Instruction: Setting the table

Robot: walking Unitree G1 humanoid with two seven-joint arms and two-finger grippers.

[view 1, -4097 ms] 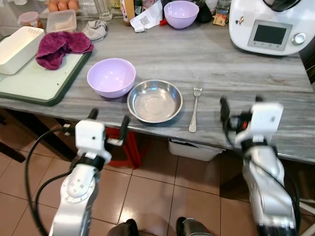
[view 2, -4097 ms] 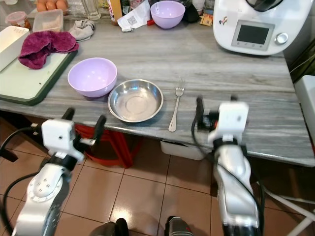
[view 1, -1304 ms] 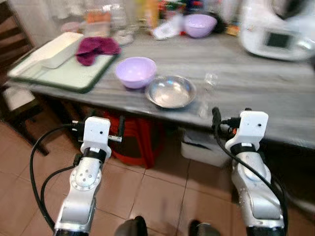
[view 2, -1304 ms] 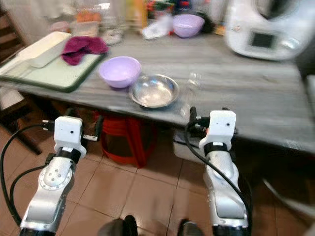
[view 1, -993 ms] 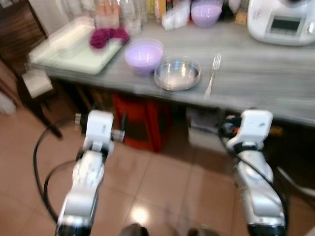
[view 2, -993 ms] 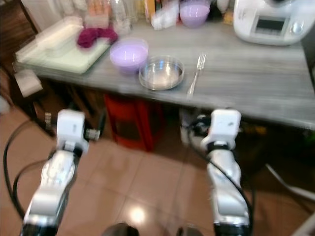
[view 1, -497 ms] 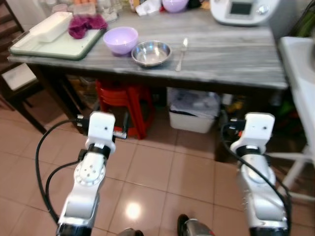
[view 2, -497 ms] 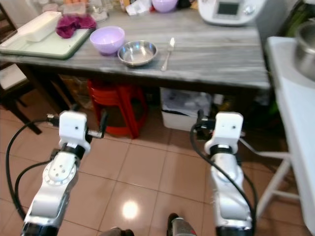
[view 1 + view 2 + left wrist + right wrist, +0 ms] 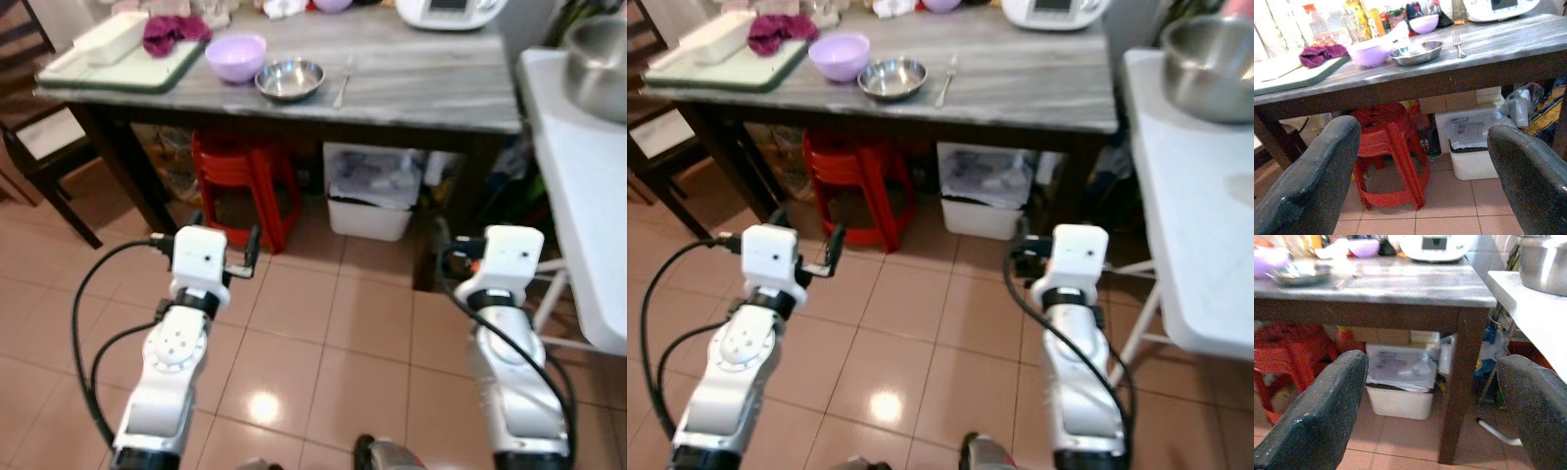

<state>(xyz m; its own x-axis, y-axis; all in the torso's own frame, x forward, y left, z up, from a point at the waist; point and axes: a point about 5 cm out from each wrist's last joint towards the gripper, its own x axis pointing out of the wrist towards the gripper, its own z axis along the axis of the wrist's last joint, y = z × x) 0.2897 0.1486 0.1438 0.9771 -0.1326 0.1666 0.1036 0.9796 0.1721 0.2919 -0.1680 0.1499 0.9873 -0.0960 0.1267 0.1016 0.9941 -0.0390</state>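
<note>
Table (image 9: pixel 421 90), grey-grained top on dark legs, stood well back at 12 o'clock across the tiled floor (image 9: pixel 323 343), out of reach of both arms. Judged the step in hand as walking off to fetch more tableware; best done by keeping both arms tucked low and level, steering wide of the white counter (image 9: pixel 578 196) at 2 o'clock and the dark chair (image 9: pixel 39 137) at 10 o'clock. Left gripper (image 9: pixel 1425 186) hung over the floor at 7 o'clock, fingers spread wide and holding nothing. Right gripper (image 9: pixel 1430 431) hung at 5 o'clock, likewise spread wide and holding nothing. Already laid near the table's front edge: lilac bowl (image 9: pixel 236 57) at 11 o'clock, steel bowl (image 9: pixel 290 78) just beside it, fork (image 9: pixel 343 83) lying to the right of that. Green tray (image 9: pixel 118 69) with a maroon cloth (image 9: pixel 174 29) sat at the left end, white appliance (image 9: pixel 446 10) at the back. Red stool (image 9: pixel 245 176) and white bin (image 9: pixel 372 196) sat underneath. Big steel pot (image 9: pixel 1205 64) rested on the counter, possibly the next stop.
</note>
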